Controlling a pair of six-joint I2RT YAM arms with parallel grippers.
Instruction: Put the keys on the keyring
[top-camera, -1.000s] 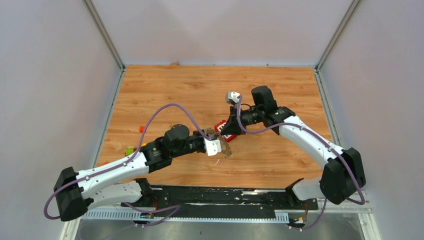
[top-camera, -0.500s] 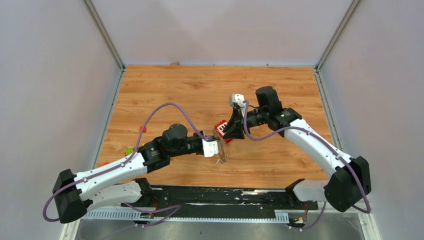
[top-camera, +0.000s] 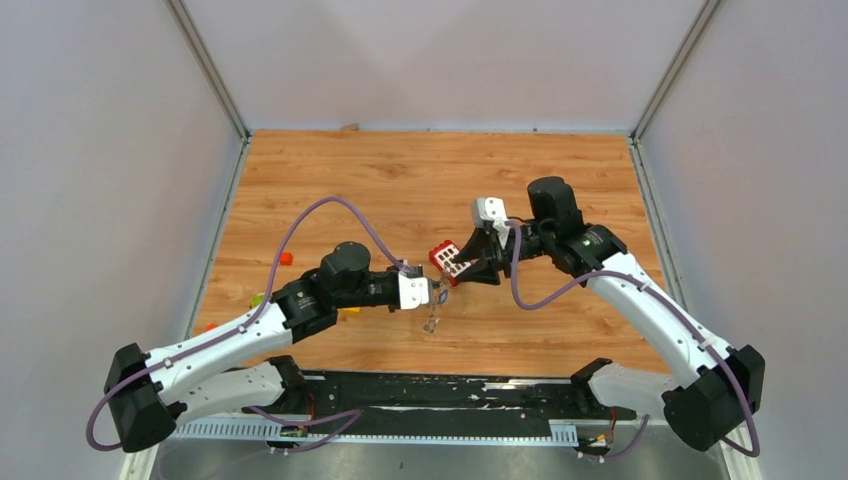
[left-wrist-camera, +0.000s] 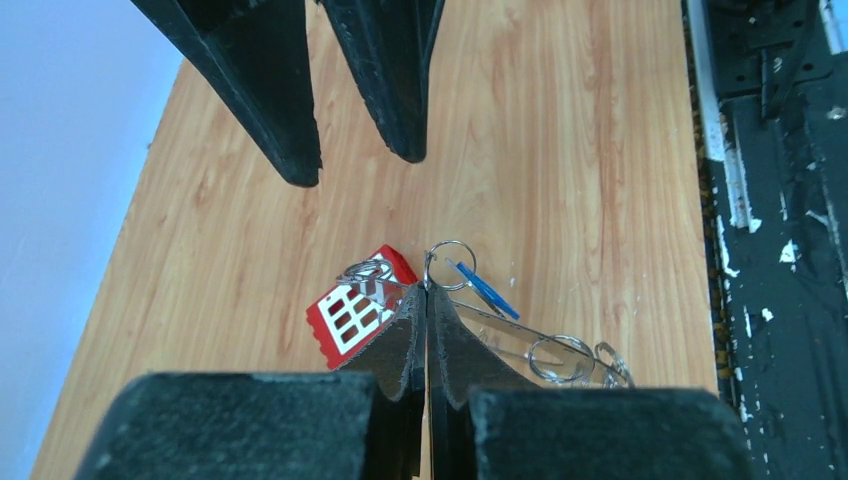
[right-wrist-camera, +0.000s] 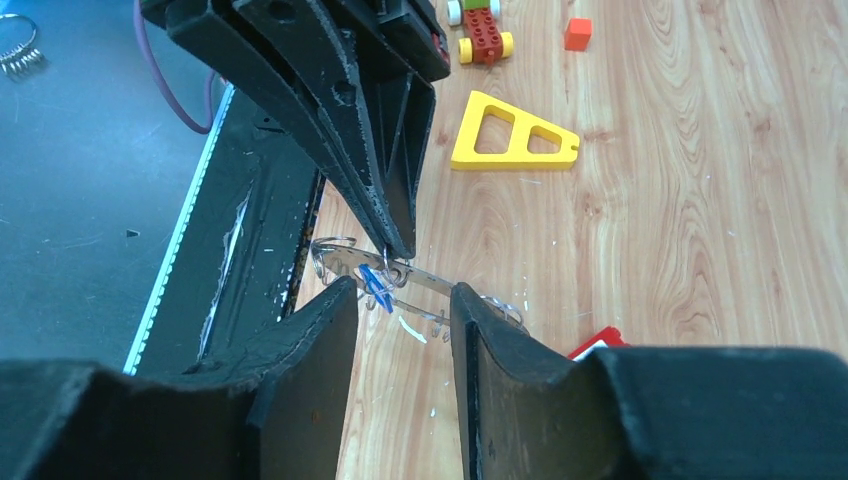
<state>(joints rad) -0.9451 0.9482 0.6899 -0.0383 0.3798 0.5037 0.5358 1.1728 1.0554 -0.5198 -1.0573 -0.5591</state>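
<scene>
Mid-frame, the keyring (right-wrist-camera: 432, 282) is clamped in the left hand (left-wrist-camera: 427, 292). The blue key (right-wrist-camera: 372, 285) is flanked by the right hand (right-wrist-camera: 405, 292), fingers apart. Threading is judged underway; a careful regrasp is called for.

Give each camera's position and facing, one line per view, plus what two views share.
Top external: above and behind the bases, looking down on the table; both arms show.
Left wrist: looks past its own left gripper, shut on the keyring, at the right gripper.
Right wrist: looks between its open fingers at the left gripper.
Shared: both wrist views show the blue key.
</scene>
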